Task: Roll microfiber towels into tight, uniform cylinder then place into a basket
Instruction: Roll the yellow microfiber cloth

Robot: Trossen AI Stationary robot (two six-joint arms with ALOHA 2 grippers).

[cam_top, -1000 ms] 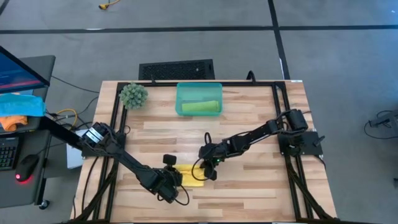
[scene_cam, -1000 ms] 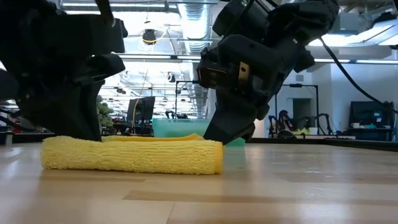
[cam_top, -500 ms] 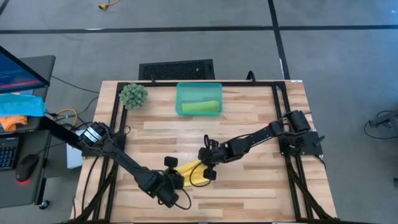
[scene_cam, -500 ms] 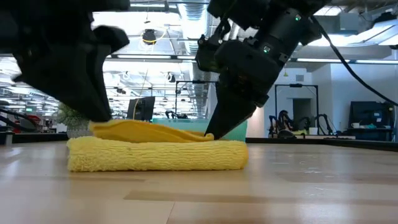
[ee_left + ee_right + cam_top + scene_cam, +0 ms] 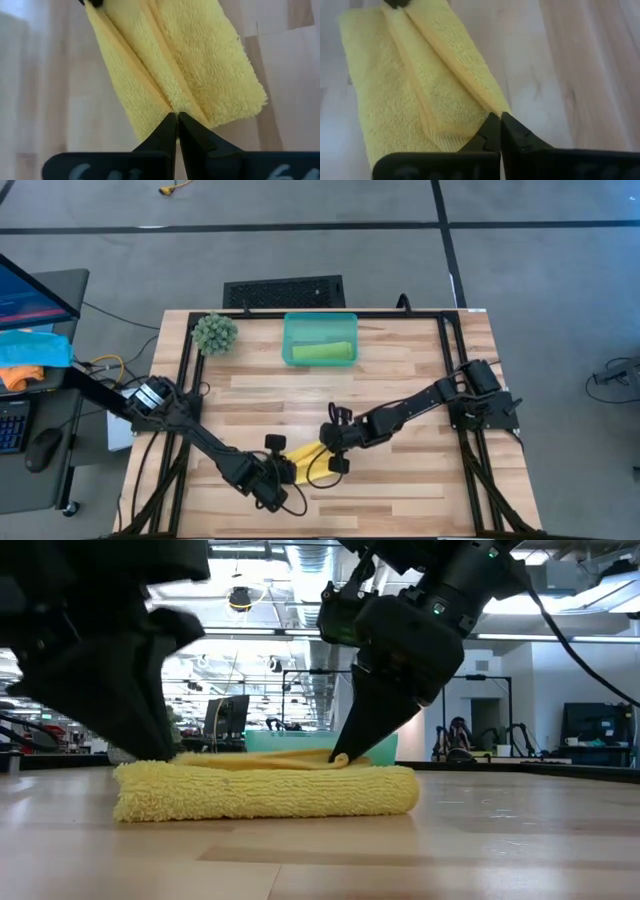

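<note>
The bright yellow towel [image 5: 308, 457] lies folded into a thick, narrow bundle on the table near the front middle, and shows from the side in the low view [image 5: 265, 790]. My left gripper [image 5: 176, 119] is shut on its left end. My right gripper [image 5: 499, 119] is shut on its right end. The lime green towel [image 5: 322, 352] lies rolled inside the teal basket [image 5: 290, 330] at the table's far middle. My left gripper pinches a raised fold [image 5: 171, 106] on top of the yellow towel, at its left end, between its two fingertips. The fingers come down slanting from the left. The towel's bulk lies on the table. My right gripper pinches the same raised top fold [image 5: 496, 106] at the towel's right end, between its two fingertips [image 5: 340, 757]. The fingers come down slanting from the right. The fold runs low between both grippers and the rest of the towel lies on the table.
A round green spiky plant ball [image 5: 214, 332] stands at the far left corner. A black frame [image 5: 450, 350] runs along the table's edges. Bare wood lies between the towel and the basket. Blue and orange cloths [image 5: 30, 355] lie off the table at the left.
Both grippers have shifted the yellow towel a little, and it has turned to lie slanted. Its top layer was lifted into a raised flap between the grippers.
</note>
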